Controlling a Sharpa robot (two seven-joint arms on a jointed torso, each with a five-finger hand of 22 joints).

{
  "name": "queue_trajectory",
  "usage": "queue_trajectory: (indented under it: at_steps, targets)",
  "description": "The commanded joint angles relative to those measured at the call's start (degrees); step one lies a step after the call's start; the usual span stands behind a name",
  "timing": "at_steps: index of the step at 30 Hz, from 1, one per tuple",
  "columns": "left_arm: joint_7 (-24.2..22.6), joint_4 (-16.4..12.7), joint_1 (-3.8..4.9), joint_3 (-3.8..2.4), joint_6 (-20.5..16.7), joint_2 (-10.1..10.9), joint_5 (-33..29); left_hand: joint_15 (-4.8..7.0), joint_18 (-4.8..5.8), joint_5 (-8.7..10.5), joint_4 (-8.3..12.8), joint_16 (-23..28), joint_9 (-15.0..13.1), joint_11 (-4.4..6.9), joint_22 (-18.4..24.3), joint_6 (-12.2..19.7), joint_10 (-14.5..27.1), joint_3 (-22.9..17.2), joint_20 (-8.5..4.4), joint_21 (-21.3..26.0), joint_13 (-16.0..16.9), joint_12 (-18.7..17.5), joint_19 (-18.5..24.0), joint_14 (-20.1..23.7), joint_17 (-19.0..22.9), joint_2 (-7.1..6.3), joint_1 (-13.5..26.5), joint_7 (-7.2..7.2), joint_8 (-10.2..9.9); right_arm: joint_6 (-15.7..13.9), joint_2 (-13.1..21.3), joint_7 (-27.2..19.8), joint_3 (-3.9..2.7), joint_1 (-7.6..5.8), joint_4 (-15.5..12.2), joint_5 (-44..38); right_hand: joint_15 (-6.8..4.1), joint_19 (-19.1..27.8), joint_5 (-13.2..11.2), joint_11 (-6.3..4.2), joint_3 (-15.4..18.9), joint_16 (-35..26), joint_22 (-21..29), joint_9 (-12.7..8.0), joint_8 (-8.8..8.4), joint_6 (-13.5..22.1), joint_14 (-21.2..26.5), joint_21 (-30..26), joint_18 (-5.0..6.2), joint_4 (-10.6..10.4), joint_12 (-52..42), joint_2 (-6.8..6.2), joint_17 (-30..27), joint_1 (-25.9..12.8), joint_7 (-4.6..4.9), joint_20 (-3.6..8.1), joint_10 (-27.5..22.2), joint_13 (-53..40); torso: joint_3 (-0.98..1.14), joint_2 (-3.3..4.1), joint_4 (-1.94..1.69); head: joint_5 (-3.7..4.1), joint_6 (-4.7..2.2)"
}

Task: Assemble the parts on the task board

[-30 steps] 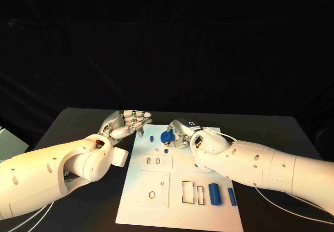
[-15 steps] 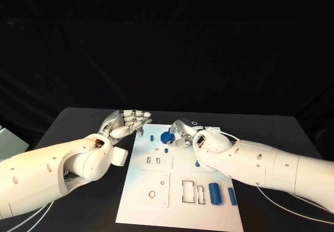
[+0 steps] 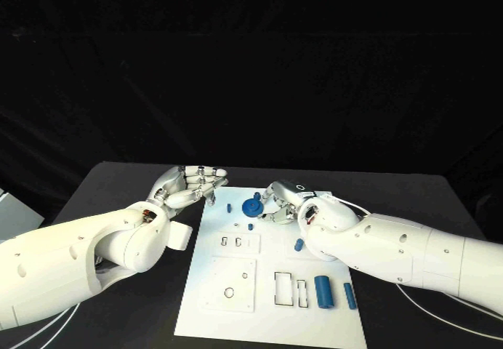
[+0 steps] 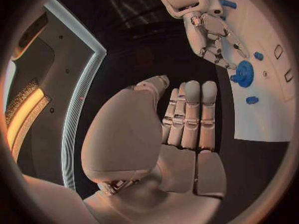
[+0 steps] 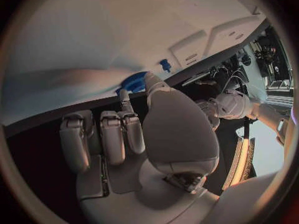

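With the blue gear (image 3: 251,206) standing at the far end of the task board (image 3: 225,309), the right hand (image 3: 285,202) just beside it, fingers apart and grasping nothing, should probably close squarely around the gear's rim, while the left hand (image 3: 192,185) hovers empty beyond the gear.

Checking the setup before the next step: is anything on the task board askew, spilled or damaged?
Nothing stands out. The task board lies flat, the blue gear stands near its far end, and two blue cylinders lie side by side at its near right.
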State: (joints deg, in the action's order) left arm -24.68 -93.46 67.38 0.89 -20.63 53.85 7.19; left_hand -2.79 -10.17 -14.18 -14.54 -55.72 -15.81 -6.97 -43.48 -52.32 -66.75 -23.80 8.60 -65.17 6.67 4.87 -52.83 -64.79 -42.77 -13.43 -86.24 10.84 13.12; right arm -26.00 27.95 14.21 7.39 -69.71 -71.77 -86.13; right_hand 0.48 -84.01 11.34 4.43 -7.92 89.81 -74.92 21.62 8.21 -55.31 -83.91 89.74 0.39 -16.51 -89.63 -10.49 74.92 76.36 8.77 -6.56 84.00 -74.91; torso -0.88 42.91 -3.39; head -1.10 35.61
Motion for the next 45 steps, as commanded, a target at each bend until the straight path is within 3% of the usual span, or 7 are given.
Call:
queue_trajectory:
  at_steps: [1,7,16,26,31,37,45]
  targets:
    - [-0.3,-0.2,0.06,-0.05,0.0,0.1,0.1,-0.04,0.51,0.19,0.0,-0.4,0.0,-0.01,-0.1,0.3,0.5,-0.3,0.04,-0.2,0.1,0.0,0.0,0.4,0.1,0.40,-0.1,-0.02,0.2,-3.1,1.8,-1.9,-0.08,-0.01,-1.7,1.8,-0.46,-6.0,0.7,-0.42,-0.5,0.2,-15.1,-0.1,-0.23,0.1,-6.1,0.3,-0.39,-0.1,-0.3,0.41,15.1,0.3,-0.16,0.43,6.0,-15.1,0.03,-0.10,0.06,0.06,0.00]
    - [-0.3,0.1,0.06,-0.05,0.0,0.4,0.0,-0.05,0.51,0.20,0.1,-0.4,-0.1,-0.02,-0.1,0.3,0.5,-0.4,0.04,-0.3,0.1,0.0,0.0,0.4,0.1,0.38,-0.1,0.00,0.2,-6.6,8.4,-10.6,-0.78,-0.98,-6.8,10.5,-0.51,-6.0,2.2,-0.36,-3.0,0.1,-15.1,-0.5,-0.43,0.4,-6.0,0.3,-0.39,0.6,0.5,0.72,14.8,2.9,-0.01,0.54,5.2,-14.3,0.04,-0.30,0.89,-0.07,-0.34]
    - [-0.5,0.9,0.05,-0.03,0.5,0.2,-0.1,-0.07,0.55,0.22,0.1,-0.4,-0.1,-0.05,-0.2,0.3,0.5,-0.3,0.05,-0.4,0.1,0.0,-0.1,0.4,0.1,0.32,0.0,0.03,0.2,-2.5,20.2,-18.8,-1.10,-3.18,-12.9,21.2,-0.40,-6.0,2.2,-0.16,-4.6,0.2,-15.1,-0.9,-0.57,0.5,-6.1,0.3,-0.39,1.7,0.9,-0.94,15.1,5.8,0.21,0.46,4.9,-14.0,0.67,-0.89,2.28,-0.26,-0.30]
    - [-0.6,1.5,0.01,-0.02,1.0,-0.1,-0.1,-0.09,0.56,0.24,0.1,-0.4,-0.1,-0.06,-0.3,0.3,0.5,-0.3,0.06,-0.4,0.1,0.0,-0.1,0.4,0.2,0.29,0.1,0.03,0.2,1.5,25.6,-20.8,-1.08,-1.57,-11.8,22.5,-0.34,-6.0,2.5,-0.09,-5.7,0.2,-15.1,-1.2,-0.72,0.5,-6.1,0.3,-0.39,2.6,1.1,-1.91,15.1,7.8,0.33,0.41,4.7,-13.9,1.29,-1.04,2.79,-0.12,0.21]
    - [-0.6,1.7,0.00,-0.02,1.2,-0.1,-0.1,-0.09,0.56,0.24,0.1,-0.4,-0.1,-0.06,-0.3,0.3,0.5,-0.3,0.06,-0.4,0.1,0.0,-0.1,0.4,0.2,0.29,0.1,0.03,0.2,2.4,25.1,-20.8,-1.07,-0.61,-9.9,21.9,-0.29,-6.0,2.5,-0.03,-5.9,0.2,-15.1,-1.3,-0.87,0.7,-6.1,0.3,-0.39,2.8,1.3,-2.24,15.1,8.3,0.40,0.39,4.6,-13.7,1.40,-0.93,2.63,0.03,0.37]
    - [-0.7,1.8,-0.01,-0.01,1.3,-0.3,-0.1,-0.10,0.56,0.25,0.1,-0.4,-0.1,-0.05,-0.3,0.3,0.5,-0.3,0.07,-0.4,0.1,0.0,0.0,0.5,0.2,0.26,0.1,0.01,0.2,2.6,23.4,-20.0,-1.05,0.21,-6.7,20.8,-0.14,-6.0,2.5,0.08,-6.1,0.2,-15.1,-1.5,-1.24,1.3,-6.1,0.3,-0.39,2.9,1.5,-2.47,15.1,8.4,0.56,0.30,4.4,-13.5,1.23,-0.96,2.48,0.08,0.63]
    - [-0.6,1.9,-0.02,-0.01,1.4,-0.3,-0.1,-0.10,0.56,0.25,0.1,-0.4,-0.1,-0.05,-0.3,0.3,0.5,-0.3,0.07,-0.4,0.1,0.0,0.0,0.5,0.2,0.26,0.1,0.01,0.2,2.3,21.9,-19.3,-1.04,0.92,-3.6,20.3,-0.10,-6.0,2.5,0.12,-6.1,0.2,-15.1,-1.6,-1.33,1.5,-6.1,0.3,-0.39,2.9,1.6,-2.47,15.1,8.4,0.60,0.27,4.3,-13.4,1.28,-0.93,2.36,-0.01,0.70]
